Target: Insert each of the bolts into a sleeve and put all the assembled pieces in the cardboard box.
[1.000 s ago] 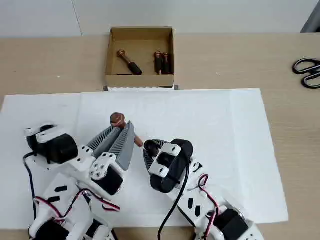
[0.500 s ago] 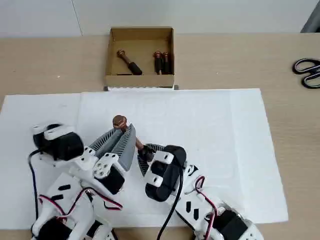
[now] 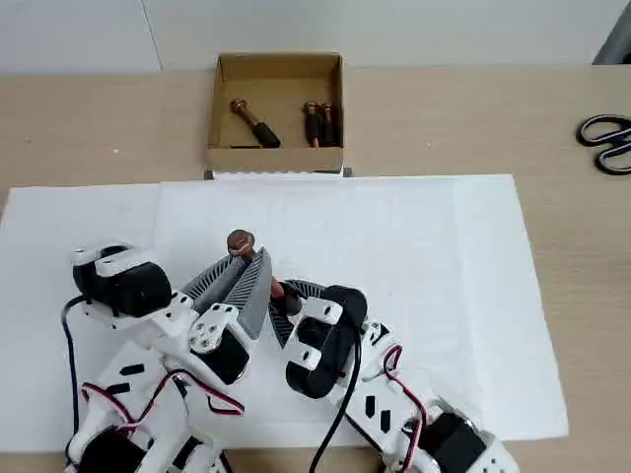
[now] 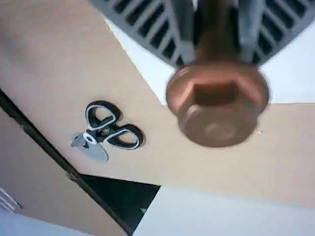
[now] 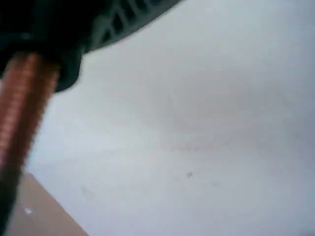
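Observation:
My left gripper [image 3: 248, 268] is shut on a copper bolt [image 3: 240, 241] over the white sheet, its hex head [image 4: 216, 105] sticking out past the grey fingers [image 4: 147, 19]. The bolt's threaded shaft [image 5: 19, 103] points at a black sleeve [image 3: 289, 302], and its tip meets the sleeve's mouth. My right gripper [image 3: 292, 307] is shut on that sleeve [image 5: 54, 34], right beside the left one. The cardboard box [image 3: 276, 61] stands at the far side of the table. It holds a bolt-and-sleeve piece [image 3: 254, 121] and two more [image 3: 320, 123] side by side.
The white paper sheet [image 3: 424, 276] covers the near half of the wooden table. Black-handled scissors [image 3: 606, 143] lie at the far right edge, and they show too as scissors [image 4: 106, 130] in the left wrist view.
The left gripper has shifted slightly right and nearer with the bolt. The right gripper has moved left with the sleeve, so bolt tip and sleeve have come together.

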`<state>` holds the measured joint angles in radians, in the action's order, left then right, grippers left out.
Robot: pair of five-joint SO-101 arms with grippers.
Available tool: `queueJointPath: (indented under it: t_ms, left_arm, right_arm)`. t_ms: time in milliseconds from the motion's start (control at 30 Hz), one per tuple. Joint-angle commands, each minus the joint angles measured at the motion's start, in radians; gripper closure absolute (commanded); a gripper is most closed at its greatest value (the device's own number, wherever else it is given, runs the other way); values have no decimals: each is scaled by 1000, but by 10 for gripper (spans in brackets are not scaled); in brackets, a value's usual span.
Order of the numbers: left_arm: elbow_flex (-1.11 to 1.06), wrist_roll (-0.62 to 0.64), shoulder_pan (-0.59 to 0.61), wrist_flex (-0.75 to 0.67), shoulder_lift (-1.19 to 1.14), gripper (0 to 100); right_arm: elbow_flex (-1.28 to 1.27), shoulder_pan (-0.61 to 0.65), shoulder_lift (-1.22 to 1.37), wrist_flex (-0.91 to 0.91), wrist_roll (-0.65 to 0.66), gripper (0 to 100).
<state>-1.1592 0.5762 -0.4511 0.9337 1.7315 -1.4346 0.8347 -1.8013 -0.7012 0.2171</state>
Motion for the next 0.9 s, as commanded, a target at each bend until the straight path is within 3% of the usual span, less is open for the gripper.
queueJointPath:
  t_ms: [0, 133, 300, 400, 767, 867]
  left_arm:
    - [-12, 23, -35, 2, -6, 994]
    - [-33, 23, -97, 9, -6, 994]
    - [-25, 15, -166, 140, -6, 994]
    - [-24, -55, -199, 204, -6, 994]
    - [22, -86, -190, 245, -6, 991]
    - [24, -86, -189, 245, -6, 932]
  right_arm:
    - [49, 8, -7, 28, 11, 996]
    - [61, 5, -7, 24, 11, 996]
    - [64, 4, -8, 22, 11, 996]
    - [64, 4, -8, 22, 11, 996]
    - [58, 4, -8, 22, 11, 996]
    - [58, 4, -8, 22, 11, 996]
